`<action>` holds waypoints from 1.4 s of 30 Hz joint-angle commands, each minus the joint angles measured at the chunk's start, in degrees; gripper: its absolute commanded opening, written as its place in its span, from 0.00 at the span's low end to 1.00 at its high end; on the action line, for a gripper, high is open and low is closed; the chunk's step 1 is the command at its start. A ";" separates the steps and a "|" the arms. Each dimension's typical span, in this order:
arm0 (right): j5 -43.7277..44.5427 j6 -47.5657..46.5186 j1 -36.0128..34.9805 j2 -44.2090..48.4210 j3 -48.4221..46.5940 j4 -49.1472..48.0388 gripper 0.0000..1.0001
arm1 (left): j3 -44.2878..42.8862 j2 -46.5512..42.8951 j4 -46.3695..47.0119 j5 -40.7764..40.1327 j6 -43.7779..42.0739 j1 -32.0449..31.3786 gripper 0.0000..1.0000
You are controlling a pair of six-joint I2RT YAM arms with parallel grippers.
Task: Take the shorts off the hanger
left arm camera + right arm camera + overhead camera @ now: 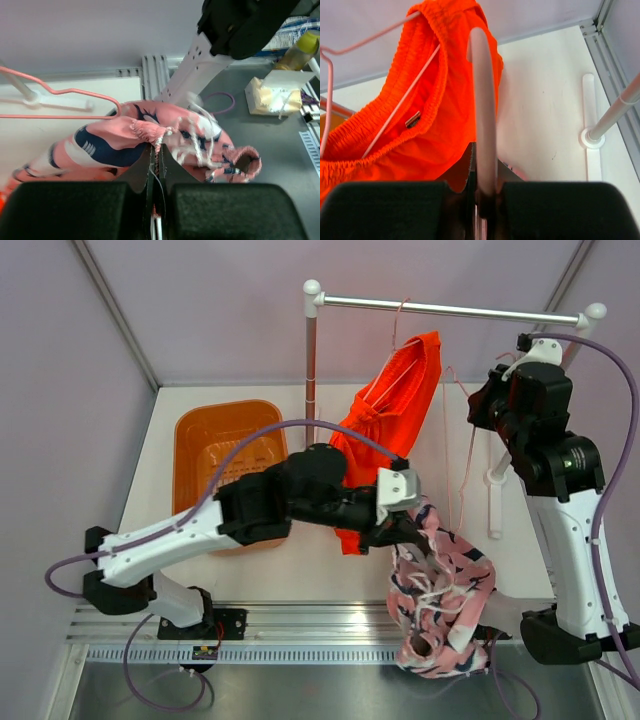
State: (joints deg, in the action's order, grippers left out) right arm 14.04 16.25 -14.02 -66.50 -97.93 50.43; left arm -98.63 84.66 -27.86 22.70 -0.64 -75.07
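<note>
The pink shorts (pixel 440 590) with a navy-and-white pattern hang bunched over the table's front edge. My left gripper (pixel 405 530) is shut on their waistband (pixel 145 131), with the white drawstring (pixel 202 145) dangling beside it. A thin pink hanger (pixel 470 455) runs down to these shorts, and its end (pixel 65 92) touches the fabric. My right gripper (pixel 480 408) is shut on this hanger's bar (pixel 484 100). The orange-red shorts (pixel 395 410) hang on a second hanger (pixel 395 115) from the rail (pixel 450 310).
An orange bin (pixel 225 455) sits at the left of the table, partly under my left arm. The rack's post (pixel 311 370) and foot (pixel 592 137) stand on the table. The metal front ledge (pixel 300 645) holds cables.
</note>
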 commanded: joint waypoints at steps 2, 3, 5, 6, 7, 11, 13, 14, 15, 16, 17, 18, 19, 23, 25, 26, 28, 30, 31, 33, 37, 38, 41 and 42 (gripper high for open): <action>4.41 -1.31 -0.39 -2.14 -9.37 0.01 0.00 | -4.54 -11.09 -1.41 -11.24 -4.71 -0.17 0.00; 4.33 -1.48 -0.39 -3.19 -11.99 0.80 0.00 | -5.95 -13.10 -1.58 -15.01 -5.06 -0.17 0.00; 3.98 -1.83 -0.48 -3.98 -14.30 3.35 0.00 | -10.85 -14.43 -1.85 -25.21 -7.17 -0.17 0.00; 3.97 -2.18 -0.39 -4.60 -16.13 4.05 0.00 | -12.10 -15.05 -1.15 -28.12 -8.13 -0.17 0.00; 4.15 -2.54 -0.39 -4.86 -17.02 5.28 0.00 | -13.16 -16.10 0.59 -32.58 -10.49 -0.17 0.00; 4.42 -3.50 -0.39 -6.18 -21.07 7.92 0.00 | -15.10 -18.92 9.03 -40.71 -16.48 -0.17 0.00; 4.15 -3.95 -0.48 -6.89 -22.83 8.97 0.00 | -17.20 -19.18 13.78 -44.12 -20.43 -0.17 0.00; 4.06 -4.03 -0.39 -7.15 -23.44 9.41 0.00 | -17.91 -19.10 15.71 -45.80 -22.45 -0.17 0.00; 3.98 -4.12 -0.48 -7.76 -24.58 9.85 0.00 | -18.44 -19.01 20.60 -47.21 -26.65 -0.17 0.00; 3.80 -4.30 -0.48 -8.03 -24.94 10.47 0.00 | -18.18 -19.10 23.78 -48.96 -29.04 -0.17 0.00; 3.54 -4.38 -0.39 -8.21 -25.20 10.65 0.00 | -17.83 -18.84 26.86 -49.67 -31.93 -0.17 0.00; 3.36 -4.30 -0.48 -8.29 -25.55 10.65 0.00 | -17.91 -18.40 29.76 -50.12 -34.40 -0.17 0.00; 3.10 -4.21 -0.48 -8.30 -25.47 10.65 0.00 | -18.52 -17.78 34.49 -50.38 -39.91 -0.08 0.00; 2.48 -4.21 -0.39 -9.08 -26.08 10.82 0.00 | -27.99 -10.33 38.14 -50.39 -49.19 3.42 0.00; 1.96 -4.47 -0.39 -9.61 -26.61 11.09 0.00 | -32.92 -5.57 34.20 -48.29 -44.55 11.64 0.00; 1.69 -4.47 -0.39 -9.87 -26.79 11.18 0.00 | -36.42 -4.52 32.71 -47.14 -41.49 14.92 0.00; 1.43 -4.56 -0.39 -10.23 -27.23 11.18 0.00 | -37.34 -2.93 30.24 -43.99 -32.69 25.78 0.00; 1.16 -5.08 -0.39 -10.49 -27.31 11.35 0.00 | -36.46 -1.88 28.48 -41.09 -23.50 35.80 0.00; 1.25 -5.09 -0.39 -10.58 -27.23 11.35 0.00 | -35.85 -1.61 27.95 -39.33 -19.96 39.52 0.00; 1.25 -5.26 -0.48 -10.49 -26.53 11.09 0.00 | -33.57 -1.08 26.38 -34.07 -8.48 48.99 0.00; 1.51 -5.53 -0.39 -10.14 -25.65 10.82 0.00 | -34.60 3.82 24.87 -26.14 5.46 60.98 0.00; 1.60 -5.53 -0.48 -10.14 -25.64 10.82 0.00 | -36.09 5.06 23.91 -24.65 8.09 62.83 0.00; 1.69 -5.70 -0.39 -9.79 -25.21 10.65 0.00 | -38.66 7.88 23.20 -21.48 14.34 67.50 0.00; 1.78 -5.70 -0.48 -9.79 -25.03 10.48 0.00 | -38.66 7.97 23.20 -21.38 14.44 67.68 0.00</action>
State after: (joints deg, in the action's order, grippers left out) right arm 15.88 11.81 -14.04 -76.95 -123.07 62.46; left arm -133.93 92.60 -7.05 -5.26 3.38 -9.04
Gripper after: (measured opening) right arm 0.094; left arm 0.020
